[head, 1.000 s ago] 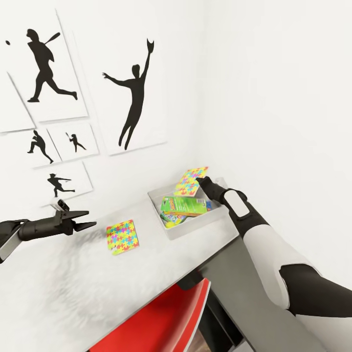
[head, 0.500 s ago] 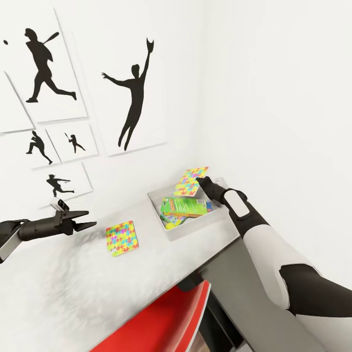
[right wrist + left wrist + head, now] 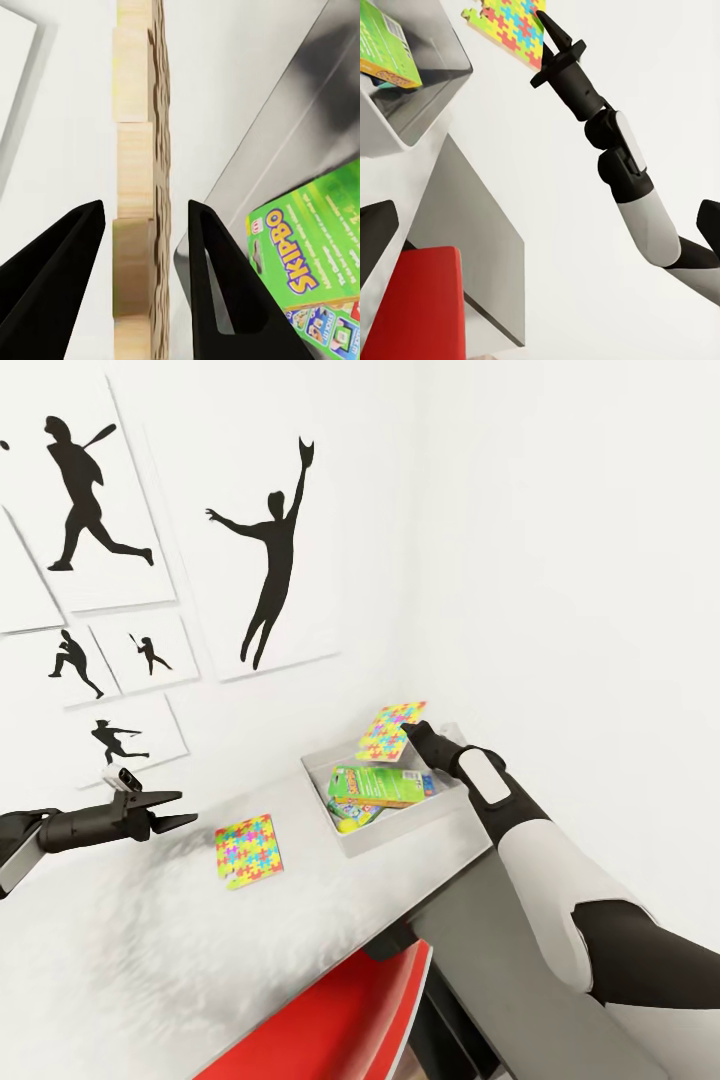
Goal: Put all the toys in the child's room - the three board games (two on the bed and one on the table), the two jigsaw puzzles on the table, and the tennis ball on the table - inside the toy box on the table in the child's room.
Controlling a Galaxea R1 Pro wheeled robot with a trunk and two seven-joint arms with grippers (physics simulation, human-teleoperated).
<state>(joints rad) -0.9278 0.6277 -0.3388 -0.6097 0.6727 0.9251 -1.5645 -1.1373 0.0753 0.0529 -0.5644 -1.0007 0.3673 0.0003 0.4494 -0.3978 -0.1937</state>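
Head view: right gripper (image 3: 408, 732) holds 1 jigsaw puzzle (image 3: 390, 730) tilted on edge above the far side of the toy box (image 3: 345, 836), which stands on the table (image 3: 120, 950). In the box: SKIP-BO box (image 3: 380, 785), tennis ball (image 3: 345, 822) (partly hidden). A 2nd jigsaw puzzle (image 3: 248, 849) lies flat on the table, near the left gripper (image 3: 175, 808), whose fingers stand apart, empty.

Left wrist view: right gripper (image 3: 544, 24) pinches the puzzle's (image 3: 508, 21) side edge.

Right wrist view: puzzle edge (image 3: 139, 195) between the 2 fingers (image 3: 56, 262); small gaps show either side, so contact is unclear.

Handling, judged: thin, light, stiff, slippery; grip by an edge
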